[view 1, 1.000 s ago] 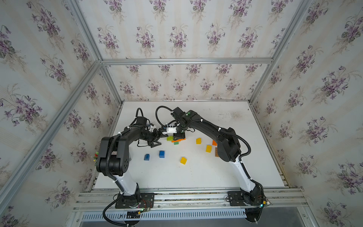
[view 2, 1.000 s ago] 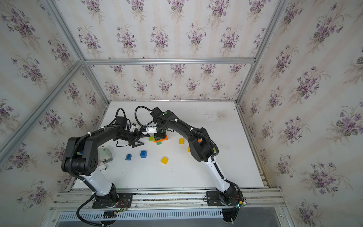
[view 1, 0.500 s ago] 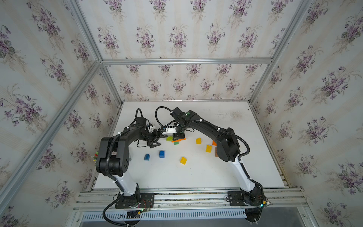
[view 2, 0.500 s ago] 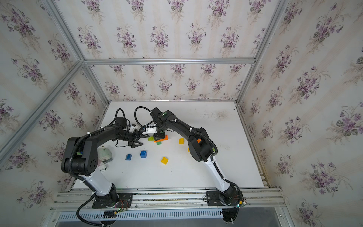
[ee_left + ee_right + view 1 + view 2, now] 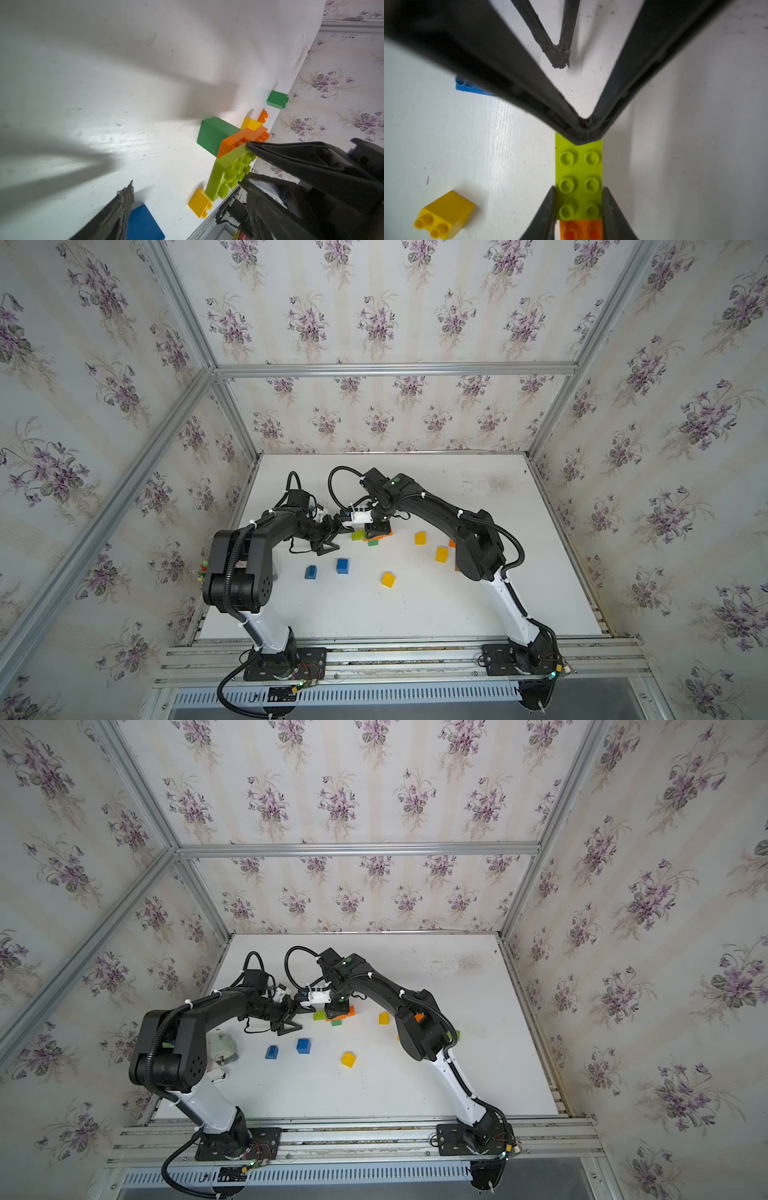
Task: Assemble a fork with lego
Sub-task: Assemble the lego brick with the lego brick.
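Observation:
A lime lego plate is held up over the white table, its end at an orange plate that sits on a dark green brick. My right gripper comes down from above and is shut on the lime plate's sides by the orange plate; in both top views it is here. My left gripper is open and holds nothing. One of its fingertips sits at the lime plate's free end.
Loose lego lies round about: two blue bricks, yellow bricks, an orange piece by the right arm and a small green brick. A grey motor-like object stands at the left edge.

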